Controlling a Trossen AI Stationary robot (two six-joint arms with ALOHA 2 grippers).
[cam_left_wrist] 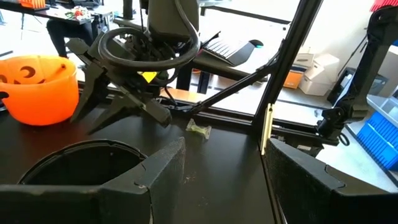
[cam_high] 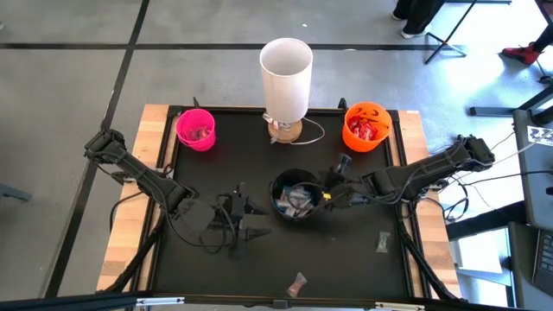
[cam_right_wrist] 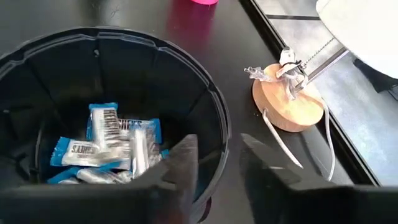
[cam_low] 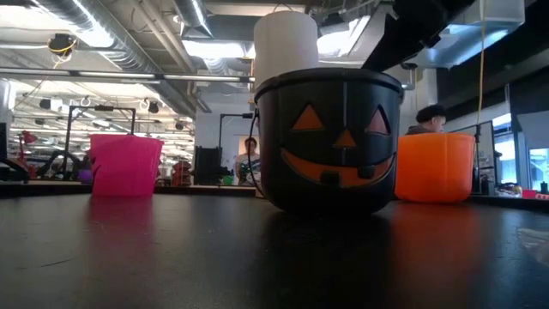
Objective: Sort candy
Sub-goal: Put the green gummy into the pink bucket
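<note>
Light, crinkly, slippery candy point(cam_right_wrist: 109, 149) heaped inside black bucket point(cam_right_wrist: 205, 112) (more loose on table point(cam_high: 216, 164)); best pinched mid-wrapper. Right gripper point(cam_right_wrist: 217, 162) parted over the rim, empty; left gripper point(cam_left_wrist: 224, 168) open, idle.

Black bucket point(cam_low: 330, 142) with an orange pumpkin face; blue-and-white silvery candy point(cam_right_wrist: 112, 146) inside. Pink cup point(cam_high: 196, 129), orange bucket point(cam_high: 366, 126), white lamp point(cam_high: 286, 69), black worktop point(cam_high: 346, 259).
</note>
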